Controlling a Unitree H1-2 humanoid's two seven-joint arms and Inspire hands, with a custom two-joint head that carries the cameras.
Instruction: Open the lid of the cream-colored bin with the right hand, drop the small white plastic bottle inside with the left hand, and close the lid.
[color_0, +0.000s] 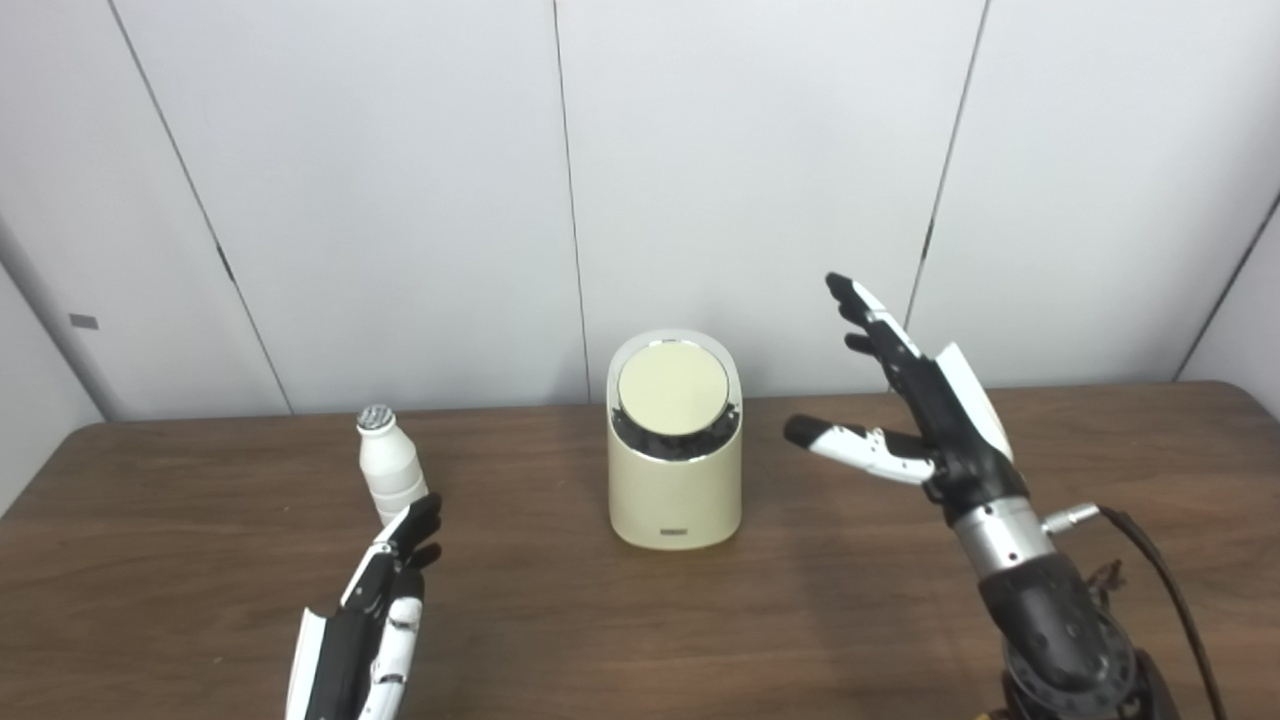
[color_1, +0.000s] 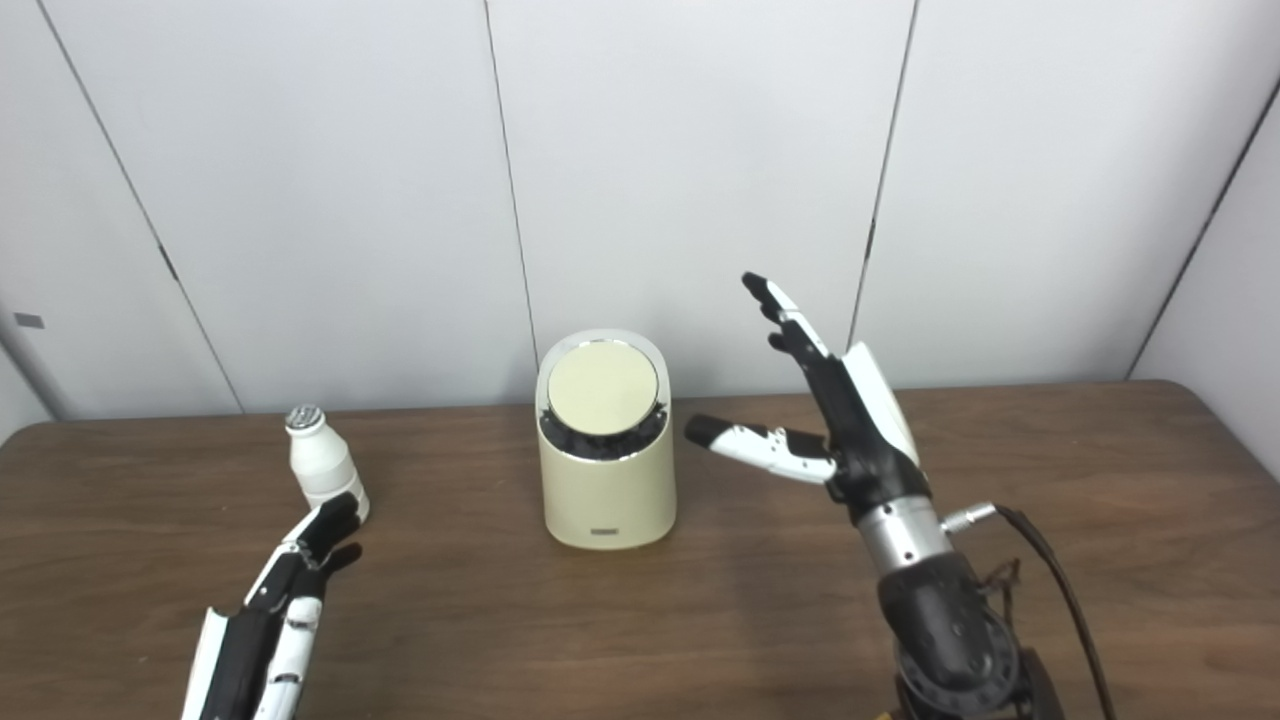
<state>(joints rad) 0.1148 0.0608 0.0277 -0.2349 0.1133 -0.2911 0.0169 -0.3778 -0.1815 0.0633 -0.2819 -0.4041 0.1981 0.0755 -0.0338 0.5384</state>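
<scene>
Left eye view: hovering R hand (color_0: 925, 400) beside cream-colored bin (color_0: 675, 470), fingers spreading, empty. Reaching L hand (color_0: 375, 620) w/ fingers apart, below upright white plastic bottle (color_0: 388, 470). Lid (color_0: 673, 388) sitting closed, tilting forward.

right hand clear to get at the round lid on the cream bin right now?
Probably yes. The open right hand hangs raised just right of the cream-colored cylindrical bin, nothing between them. Its round, tilted lid looks closed and uncovered. The small white plastic bottle and left hand sit well left.
</scene>
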